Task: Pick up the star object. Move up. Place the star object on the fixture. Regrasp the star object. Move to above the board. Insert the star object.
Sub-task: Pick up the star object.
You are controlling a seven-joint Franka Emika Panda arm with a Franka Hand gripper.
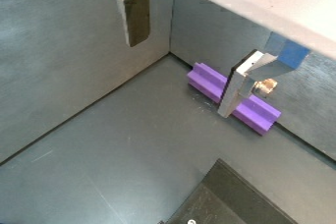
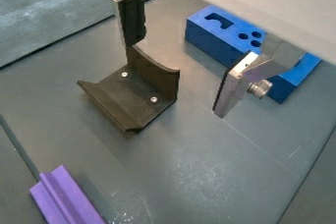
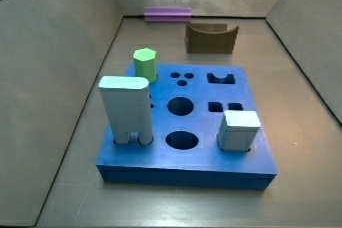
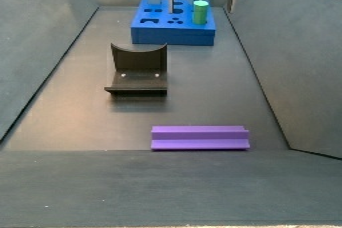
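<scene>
Tool released and empty above the floor, purple peg lying by the wall.

In a side view, the slim purple ridged star object (image 4: 199, 137) lay flat on the dark floor (image 4: 80, 92), apart from the dark olive fixture (image 4: 138, 71) with its curved notch; behind it stood the thick blue board (image 4: 175, 29) with a green hexagonal peg (image 4: 201, 12). The tool (image 2: 184, 49) hung with its silver fingers (image 2: 129, 17) spread wide, holding nothing.

floor (image 4: 80, 122): star object (image 4: 199, 137); fixture (image 4: 138, 71); board (image 4: 174, 29); fingers (image 2: 130, 22) above
</scene>
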